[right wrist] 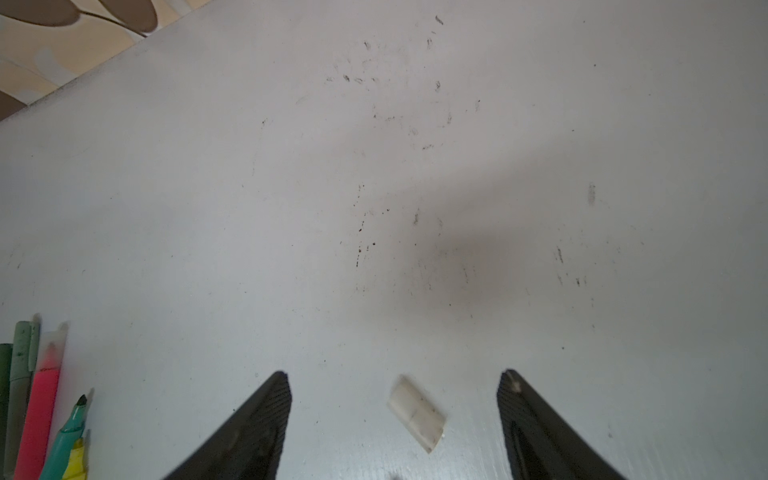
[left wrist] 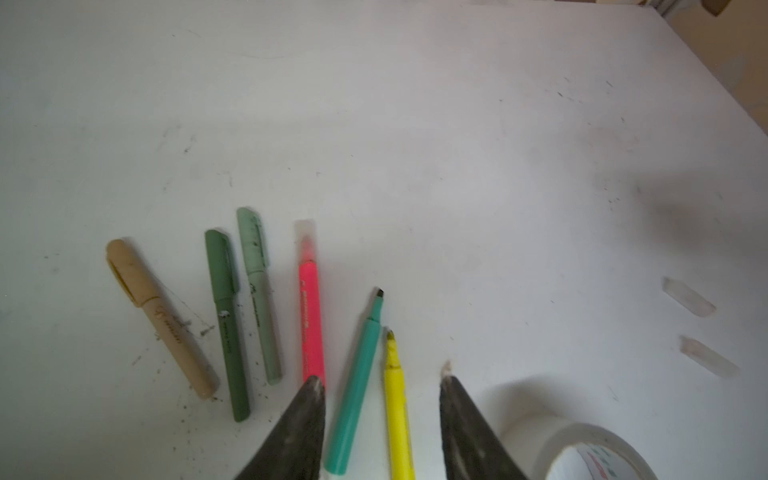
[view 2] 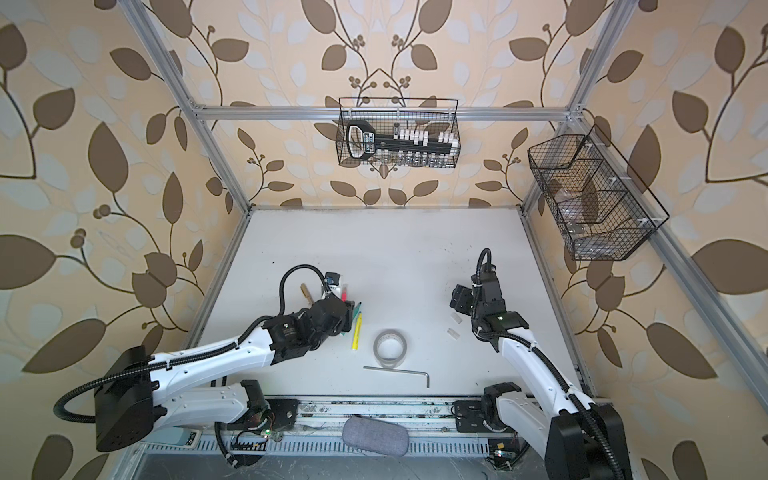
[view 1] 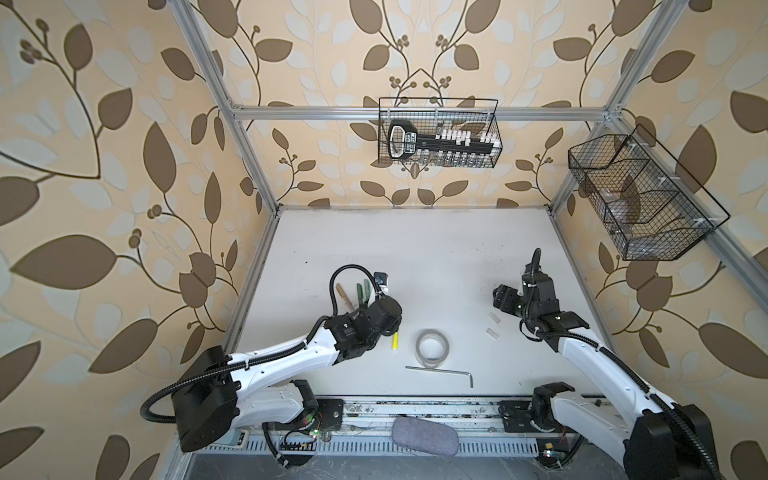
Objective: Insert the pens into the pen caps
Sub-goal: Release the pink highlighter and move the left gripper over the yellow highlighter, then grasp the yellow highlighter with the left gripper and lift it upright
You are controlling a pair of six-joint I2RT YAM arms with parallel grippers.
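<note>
Left gripper (left wrist: 380, 377) parted, teal-green marker (left wrist: 356, 386) uncapped, dark chisel tip

4 capped pens (left wrist: 311, 316), 2 loose caps (left wrist: 690, 297)

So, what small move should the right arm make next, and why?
Probably lower the right gripper and close it on the short clear plastic cap, which lies between its open jaws in the right wrist view. The teal-green marker and the yellow marker lie uncapped at the left gripper, so a cap seems needed next.
</note>
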